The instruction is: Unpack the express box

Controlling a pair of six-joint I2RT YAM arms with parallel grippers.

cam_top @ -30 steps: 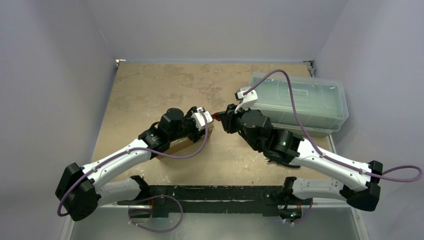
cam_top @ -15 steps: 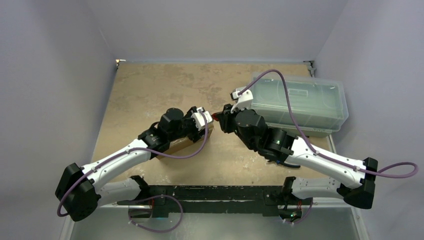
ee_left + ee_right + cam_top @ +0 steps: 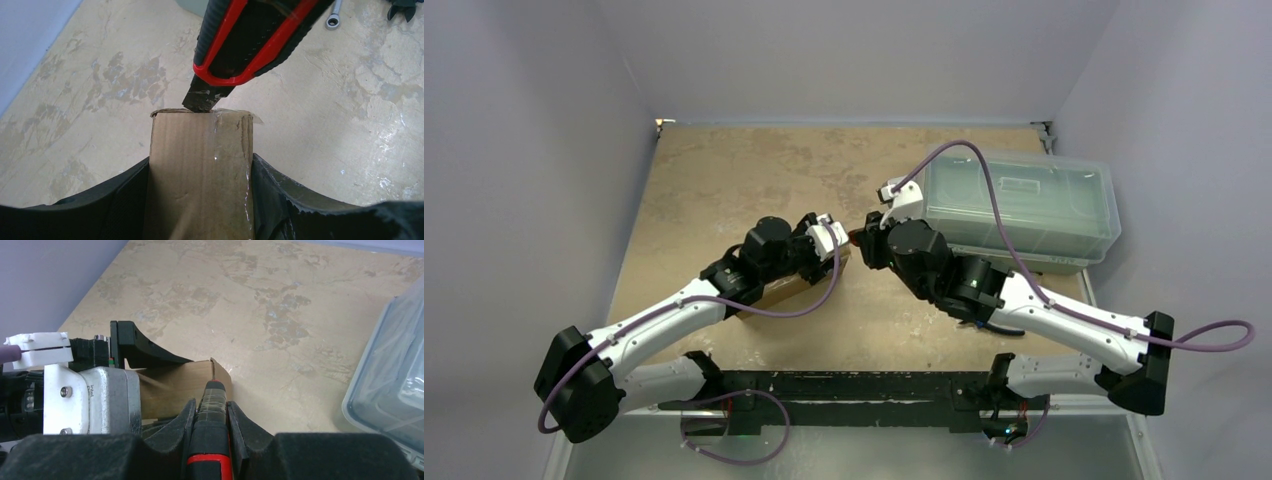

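Cardboard box (image 3: 200, 150): clamped by the left end effector (image 3: 201, 182), left of tabletop (image 3: 724, 180) centre. Red-black knife (image 3: 245, 40): gripped by the right end effector (image 3: 211, 415), tip at the box's taped edge.

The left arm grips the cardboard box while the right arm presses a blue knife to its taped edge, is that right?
Not quite: the knife is red and black, not blue, as the left wrist view shows. Otherwise yes: the left gripper grips the box, and the right gripper holds the knife tip at its taped edge.
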